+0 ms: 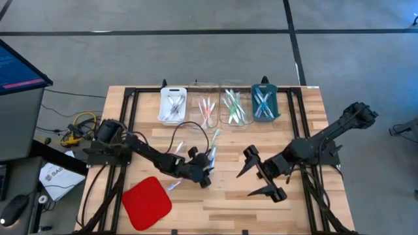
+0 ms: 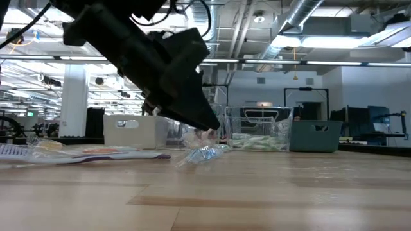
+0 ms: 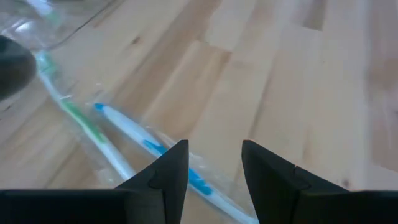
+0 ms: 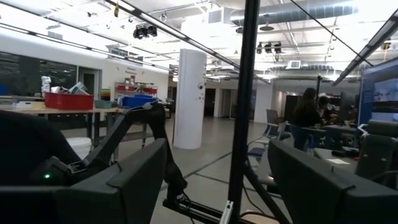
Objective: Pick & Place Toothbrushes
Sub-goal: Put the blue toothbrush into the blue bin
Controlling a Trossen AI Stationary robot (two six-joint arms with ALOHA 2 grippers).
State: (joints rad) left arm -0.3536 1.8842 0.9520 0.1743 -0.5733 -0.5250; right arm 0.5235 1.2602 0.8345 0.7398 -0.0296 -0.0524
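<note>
My left gripper (image 1: 206, 175) hangs open just above the middle of the table, over a blue toothbrush (image 3: 155, 148) in a clear wrapper that runs under the gap between its fingers (image 3: 214, 171). A green toothbrush (image 3: 81, 117) lies beside it. In the low view the left gripper (image 2: 209, 125) stands a little above the wrapped brush (image 2: 202, 154). More loose toothbrushes (image 1: 213, 145) lie flat on the wood, one (image 1: 174, 186) near the red pad. My right gripper (image 1: 261, 176) waits open to the right, raised and touching nothing.
Four small trays stand in a row at the far edge: white (image 1: 162, 104), two clear ones (image 1: 196, 88) (image 1: 222, 88) and teal (image 1: 274, 104), each with brushes inside. A red square pad (image 1: 147, 202) lies at the near left. Bare wood (image 1: 228, 196) lies between the two grippers.
</note>
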